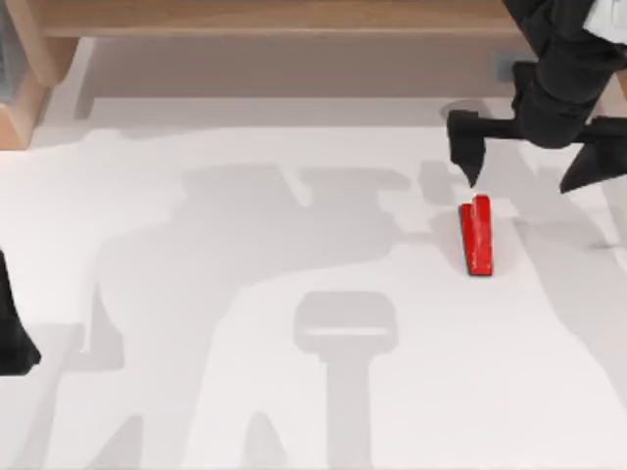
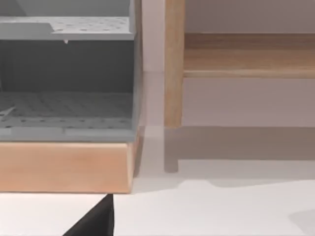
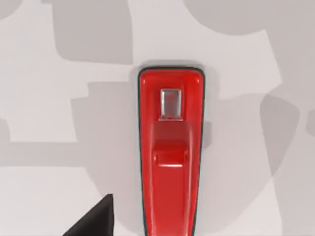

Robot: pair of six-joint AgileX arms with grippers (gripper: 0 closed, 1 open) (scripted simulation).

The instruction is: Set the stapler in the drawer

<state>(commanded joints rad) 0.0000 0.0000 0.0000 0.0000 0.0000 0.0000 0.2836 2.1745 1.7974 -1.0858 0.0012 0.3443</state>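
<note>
The flat white counter (image 1: 294,392) carries 1 loose thing: a small bright red stapler (image 1: 476,236), a narrow wedge with a dark rim underneath. It lies flat on the right half of the counter, nearer the far edge than the near one, its length running from far to near. From the right wrist view its top shows a small metal plate. Along the far edge stands light wooden furniture (image 1: 274,18), reaching into the far left corner. Grey shadows spread across the white surface.
</note>
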